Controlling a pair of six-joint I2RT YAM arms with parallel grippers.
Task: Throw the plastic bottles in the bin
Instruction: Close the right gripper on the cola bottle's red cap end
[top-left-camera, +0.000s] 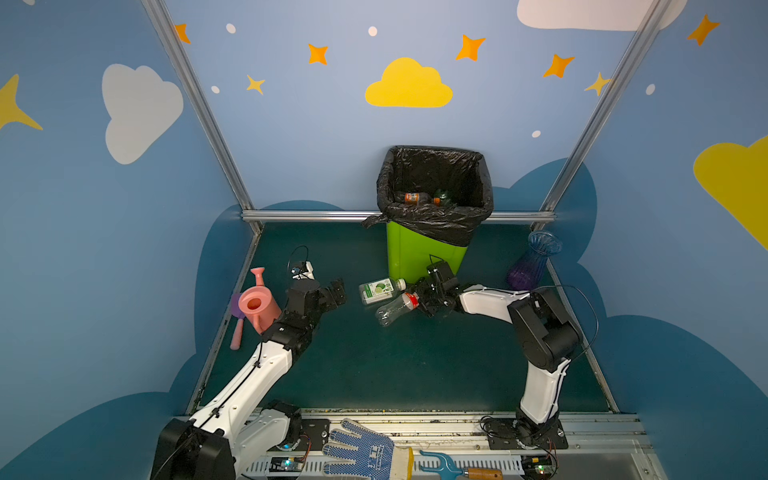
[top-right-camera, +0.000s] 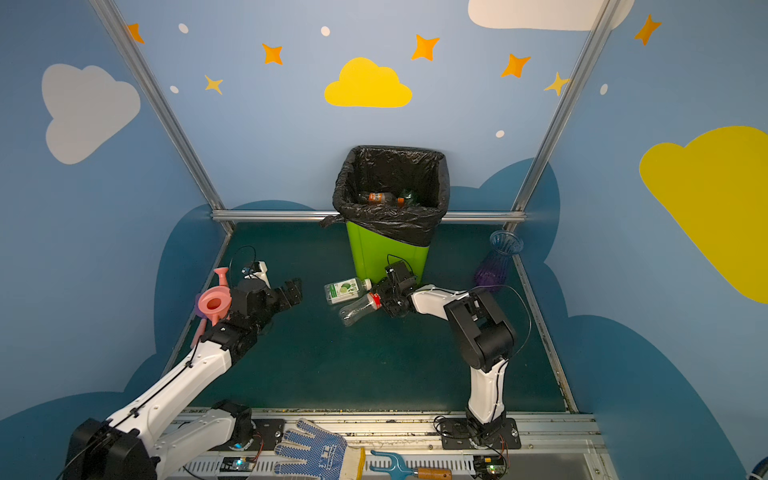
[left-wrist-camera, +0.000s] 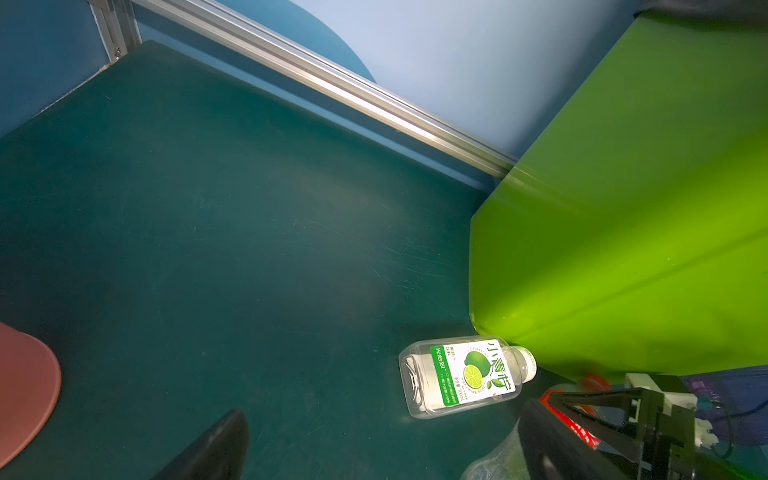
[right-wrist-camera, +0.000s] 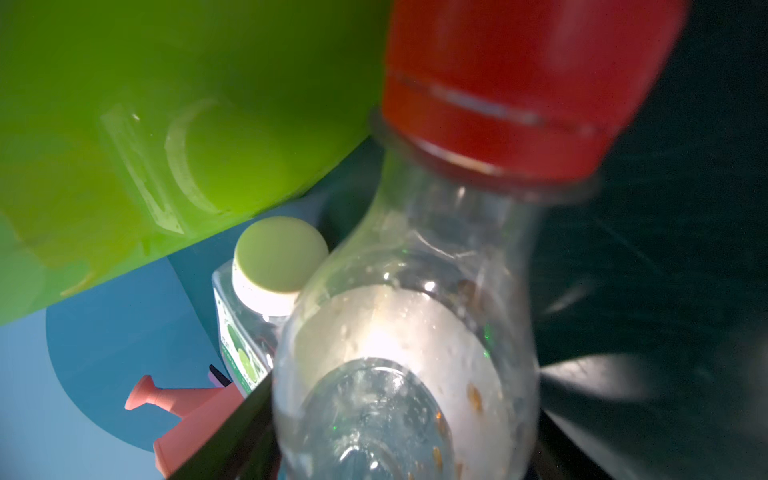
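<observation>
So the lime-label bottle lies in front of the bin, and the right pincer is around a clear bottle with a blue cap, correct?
Not quite: the cap on the clear bottle is red, not blue, as the right wrist view shows. The rest holds.

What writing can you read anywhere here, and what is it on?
"小青柠": large green characters on the lime-label bottle.
Its smaller print: too small to read.
White lettering on the red-label bottle: blurred.
Blue mark on the glove: unreadable.
</observation>
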